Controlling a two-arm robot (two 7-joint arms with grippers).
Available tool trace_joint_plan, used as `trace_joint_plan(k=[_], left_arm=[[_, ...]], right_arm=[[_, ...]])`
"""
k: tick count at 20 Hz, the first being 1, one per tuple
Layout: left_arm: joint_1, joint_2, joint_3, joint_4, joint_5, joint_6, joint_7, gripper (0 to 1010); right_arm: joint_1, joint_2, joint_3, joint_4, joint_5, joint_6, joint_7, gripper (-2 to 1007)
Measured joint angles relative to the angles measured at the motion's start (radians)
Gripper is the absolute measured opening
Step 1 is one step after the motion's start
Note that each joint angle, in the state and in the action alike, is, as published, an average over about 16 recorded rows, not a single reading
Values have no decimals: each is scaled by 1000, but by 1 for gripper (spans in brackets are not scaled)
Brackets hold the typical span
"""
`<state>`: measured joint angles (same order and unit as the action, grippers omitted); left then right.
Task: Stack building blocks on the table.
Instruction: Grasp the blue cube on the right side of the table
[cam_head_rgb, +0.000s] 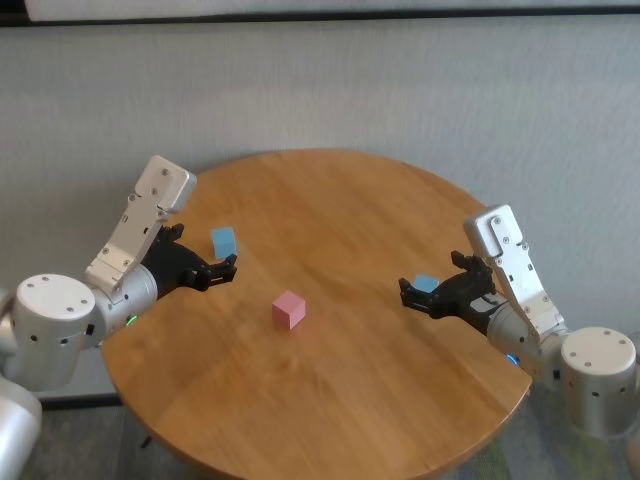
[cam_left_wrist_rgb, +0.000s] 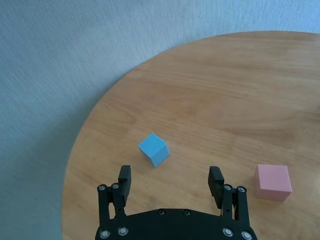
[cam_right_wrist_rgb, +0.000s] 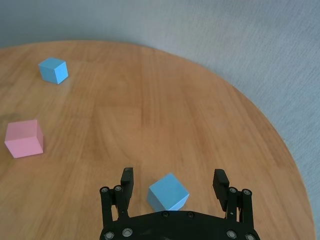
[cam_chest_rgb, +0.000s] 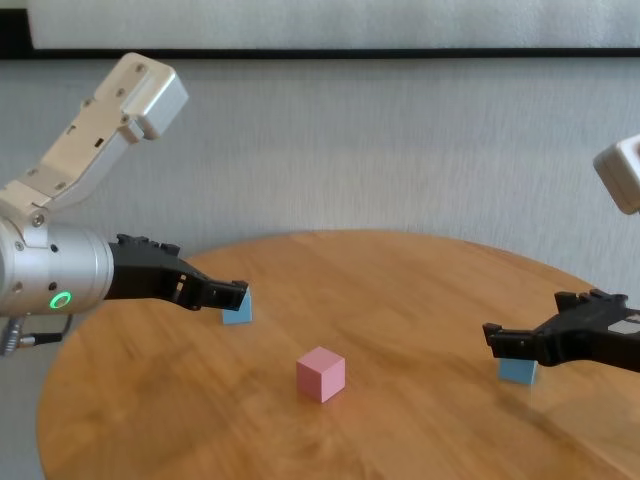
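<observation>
On the round wooden table (cam_head_rgb: 350, 200) a pink block (cam_head_rgb: 288, 310) sits near the middle. One light blue block (cam_head_rgb: 224, 241) lies at the left, just ahead of my left gripper (cam_head_rgb: 228, 266), which is open and empty. In the left wrist view this blue block (cam_left_wrist_rgb: 153, 149) is a little beyond the gripper (cam_left_wrist_rgb: 170, 176). A second light blue block (cam_head_rgb: 426, 284) lies at the right. My right gripper (cam_head_rgb: 405, 290) is open and hovers over it. In the right wrist view that block (cam_right_wrist_rgb: 168, 192) sits between the spread fingers (cam_right_wrist_rgb: 127, 177), untouched.
A grey wall rises behind the table. Bare wood lies between the three blocks and toward the far edge (cam_head_rgb: 320, 155). In the chest view the pink block (cam_chest_rgb: 320, 374) stands between the two arms.
</observation>
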<state>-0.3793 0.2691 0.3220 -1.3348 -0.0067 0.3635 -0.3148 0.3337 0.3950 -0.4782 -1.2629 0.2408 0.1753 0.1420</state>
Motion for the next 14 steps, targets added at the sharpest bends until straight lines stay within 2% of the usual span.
trace_joint_plan(k=[7, 14], left_arm=[[0, 0, 0, 0, 0, 0, 0, 1000], [0, 0, 0, 0, 0, 0, 0, 1000]], right_arm=[[11, -28, 17, 38, -4, -2, 2, 1005], [10, -46, 30, 59, -16, -12, 2, 1005]])
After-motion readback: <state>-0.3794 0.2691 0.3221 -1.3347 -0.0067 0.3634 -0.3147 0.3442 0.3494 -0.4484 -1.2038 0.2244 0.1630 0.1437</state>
